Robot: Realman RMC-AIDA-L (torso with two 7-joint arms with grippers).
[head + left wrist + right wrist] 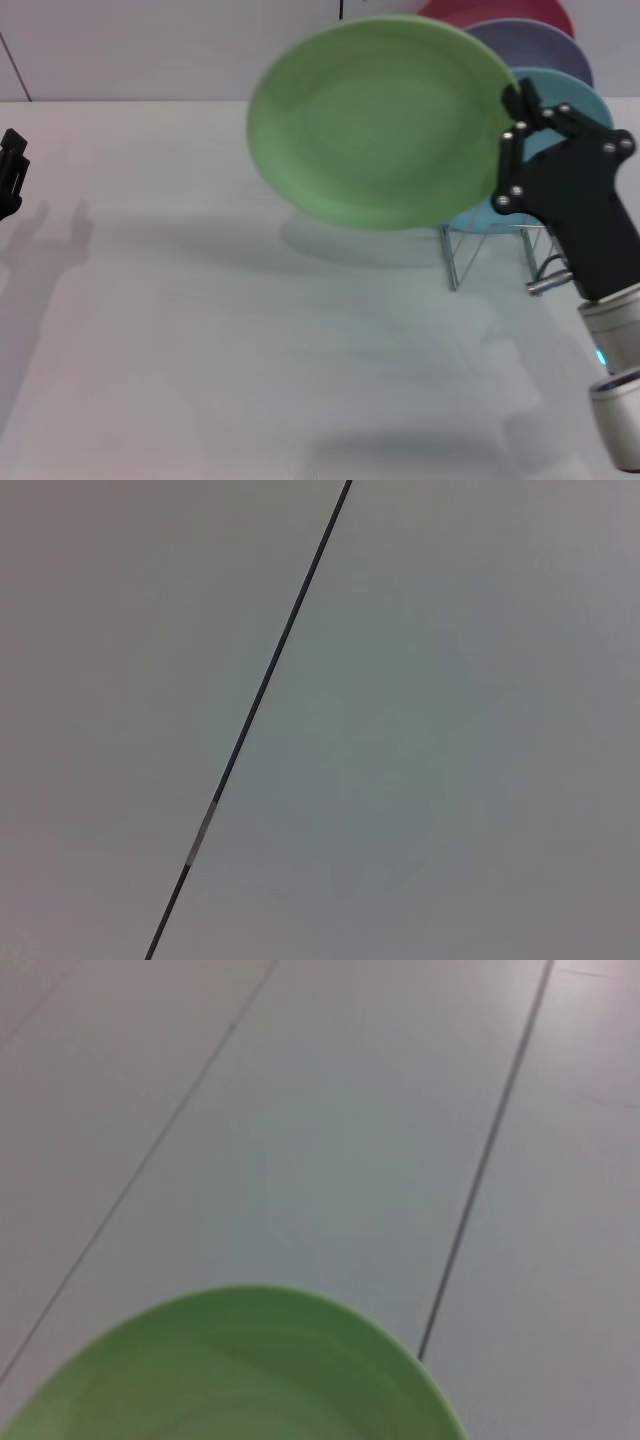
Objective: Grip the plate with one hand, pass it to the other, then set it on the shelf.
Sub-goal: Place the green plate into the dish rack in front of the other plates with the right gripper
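The light green plate (380,125) hangs in the air above the table, tilted with its face toward me. My right gripper (517,105) is shut on its right rim. The plate also fills the lower part of the right wrist view (240,1370). The silver wire shelf (490,250) stands behind and below the held plate, at the right, partly hidden by my right arm. My left gripper (10,172) is at the far left edge of the head view, away from the plate. The left wrist view shows only the wall.
A turquoise-blue plate (575,100), a lavender plate (540,45) and a red plate (500,12) stand upright in the shelf behind the green plate. The white table (230,360) spreads in front.
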